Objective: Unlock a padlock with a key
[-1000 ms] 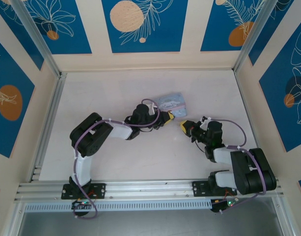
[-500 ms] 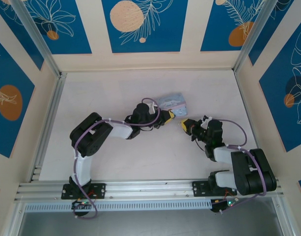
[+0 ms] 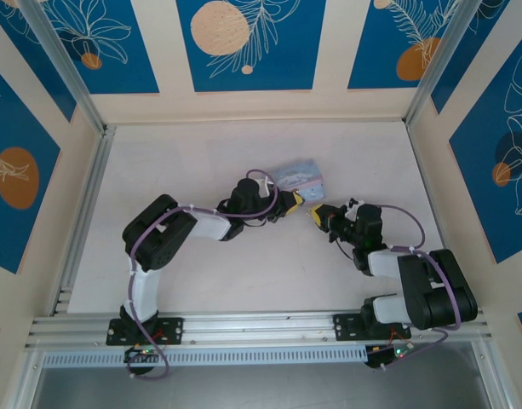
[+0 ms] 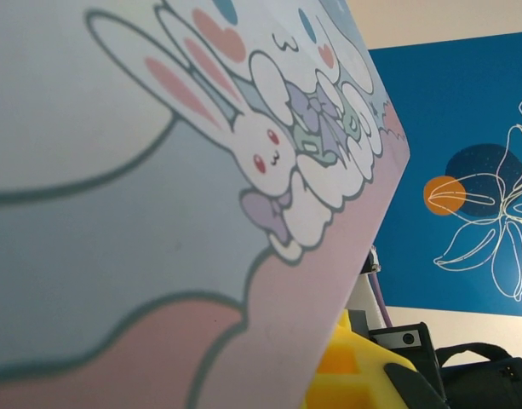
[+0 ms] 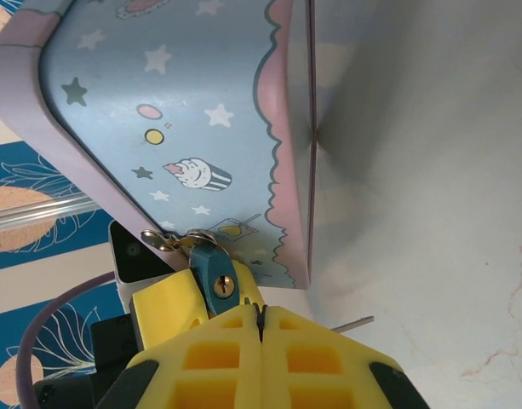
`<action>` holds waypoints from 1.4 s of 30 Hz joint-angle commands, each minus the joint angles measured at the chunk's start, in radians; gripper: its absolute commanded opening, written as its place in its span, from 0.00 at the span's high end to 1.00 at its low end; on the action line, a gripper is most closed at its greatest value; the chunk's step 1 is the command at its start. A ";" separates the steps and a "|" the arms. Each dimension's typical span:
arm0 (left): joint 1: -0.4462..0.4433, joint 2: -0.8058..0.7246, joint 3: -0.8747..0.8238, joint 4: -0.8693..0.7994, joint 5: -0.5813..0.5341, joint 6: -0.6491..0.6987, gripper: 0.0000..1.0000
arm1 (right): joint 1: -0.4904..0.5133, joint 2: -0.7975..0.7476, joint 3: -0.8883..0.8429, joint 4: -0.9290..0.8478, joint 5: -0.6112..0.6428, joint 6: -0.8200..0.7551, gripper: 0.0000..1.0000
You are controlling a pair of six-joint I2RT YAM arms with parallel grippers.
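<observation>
The padlock [image 5: 215,278] hung at the tin's [image 5: 184,111] clasp, lower left in the right wrist view, pinched between the left fingers [image 5: 163,302]. Just below, the right fingers [image 5: 205,341] were clenched together.

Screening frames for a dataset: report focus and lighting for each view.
Right wrist: sharp; the padlock and its keyhole read crisply, and the tin throws a soft shadow on the table. Left wrist: the tin sits so near the lens that its left part blurs, the rabbit print sharper. Top external: even, soft light, in focus, though the padlock is too small to make out.
</observation>
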 commanded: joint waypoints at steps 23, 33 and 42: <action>0.008 0.023 0.027 0.054 0.026 -0.029 1.00 | 0.018 0.057 0.060 0.064 0.017 0.019 1.00; 0.007 0.022 0.028 0.104 0.026 -0.076 1.00 | 0.024 0.147 0.054 0.163 -0.004 0.015 1.00; 0.007 0.009 0.029 0.111 0.027 -0.084 1.00 | 0.026 0.271 0.068 0.319 -0.057 0.018 1.00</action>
